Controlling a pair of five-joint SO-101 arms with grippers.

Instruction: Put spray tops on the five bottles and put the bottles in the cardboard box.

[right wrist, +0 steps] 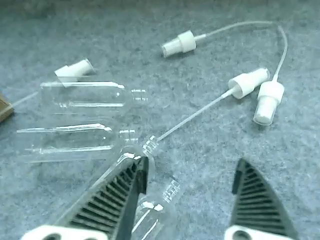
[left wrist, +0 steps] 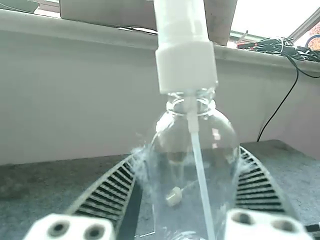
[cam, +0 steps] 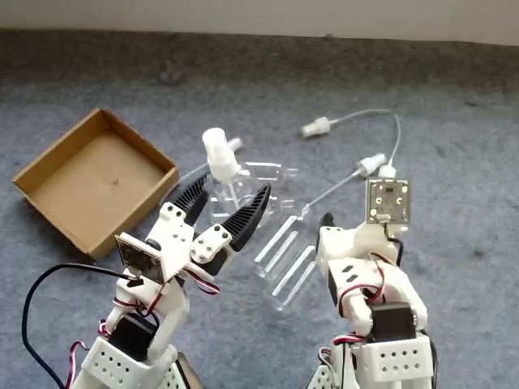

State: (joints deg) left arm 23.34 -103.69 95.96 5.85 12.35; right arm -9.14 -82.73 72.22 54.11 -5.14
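Bottle [left wrist: 192, 145] stands upright, pinched in your left gripper [cam: 232, 188] (spray top [left wrist: 185, 50] perched loose on its neck), with the cardboard box [cam: 134, 215] toward the high view's left.

Pretty open over the carpet [cam: 162, 105] from the upright bottle [cam: 225, 193] to the box [cam: 89, 186] at 9 o'clock. At 4 the lying bottles [cam: 276, 237] and at 2 the tops [cam: 318, 127] clutter things.
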